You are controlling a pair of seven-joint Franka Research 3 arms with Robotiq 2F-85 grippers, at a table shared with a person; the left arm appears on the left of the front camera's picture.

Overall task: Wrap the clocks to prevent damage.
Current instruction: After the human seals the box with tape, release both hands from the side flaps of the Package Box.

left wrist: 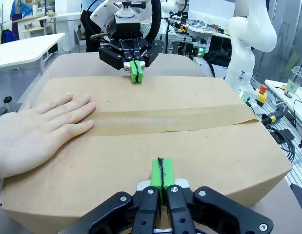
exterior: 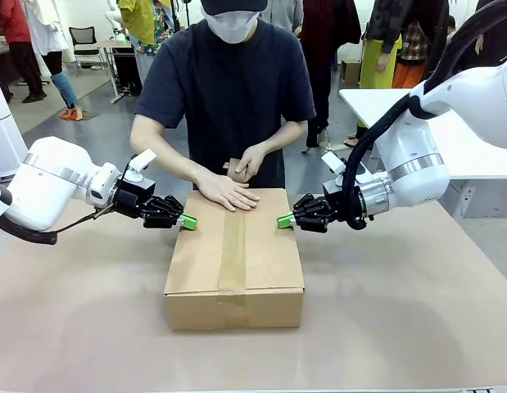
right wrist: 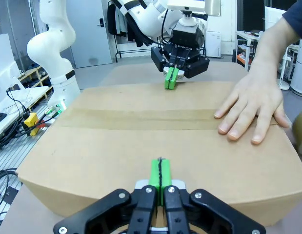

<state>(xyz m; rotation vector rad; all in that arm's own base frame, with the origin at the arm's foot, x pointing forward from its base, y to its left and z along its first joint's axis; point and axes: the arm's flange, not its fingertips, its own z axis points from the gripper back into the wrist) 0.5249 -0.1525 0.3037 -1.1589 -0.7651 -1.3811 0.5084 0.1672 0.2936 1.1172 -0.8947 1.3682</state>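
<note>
A closed cardboard box (exterior: 237,254) lies mid-table with a strip of brown tape (exterior: 233,246) along its top seam. The clocks are out of view. My left gripper (exterior: 187,222) is shut, its green tips at the box's left top edge. My right gripper (exterior: 285,221) is shut at the right top edge, facing it. In the left wrist view my left gripper (left wrist: 160,175) rests over the box top (left wrist: 190,156). In the right wrist view my right gripper (right wrist: 160,176) does likewise. A person's hand (exterior: 228,192) presses flat on the far end of the tape.
The person stands at the far edge and holds a brown tape roll (exterior: 238,168) in the other hand behind the box. A white table (exterior: 466,139) stands at the back right. Bare tabletop (exterior: 400,327) lies in front of the box and to both sides.
</note>
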